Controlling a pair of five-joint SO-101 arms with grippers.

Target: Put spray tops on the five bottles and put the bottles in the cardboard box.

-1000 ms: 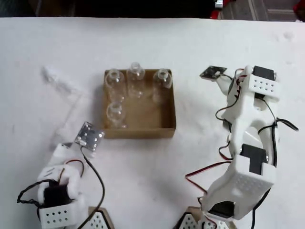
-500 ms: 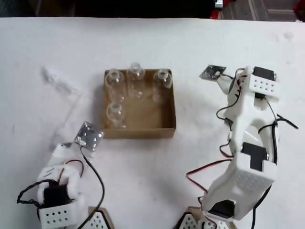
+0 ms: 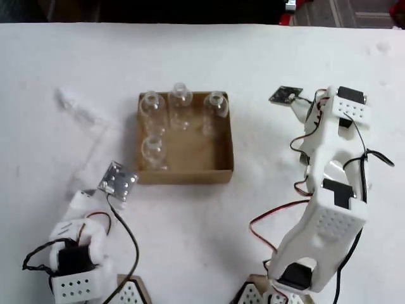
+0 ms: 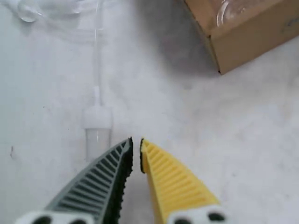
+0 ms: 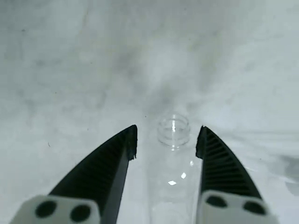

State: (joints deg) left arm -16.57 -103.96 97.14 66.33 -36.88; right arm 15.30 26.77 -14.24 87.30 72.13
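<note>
The cardboard box (image 3: pixel 224 149) sits mid-table with several clear bottles (image 3: pixel 180 101) standing in it, three along the far wall and one (image 3: pixel 152 151) in front at the left. Another clear bottle (image 5: pixel 174 140) with a bare neck lies between the fingers of my right gripper (image 5: pixel 166 135), which is open around it. In the high view the right arm (image 3: pixel 329 133) covers that bottle. My left gripper (image 4: pixel 136 142) is shut and empty, low over the table beside a white spray top (image 4: pixel 97 126) with a thin tube. The box corner (image 4: pixel 233 42) is farther off.
Clear plastic bits (image 4: pixel 28 9) lie beyond the spray top's tube, seen as a faint patch (image 3: pixel 73 104) left of the box. The left arm (image 3: pixel 76 253) rests near the front left edge. Bare white tabletop lies between box and right arm.
The right arm has shifted slightly to the right and away from the box. The left arm and the bottles in the box have not moved.
</note>
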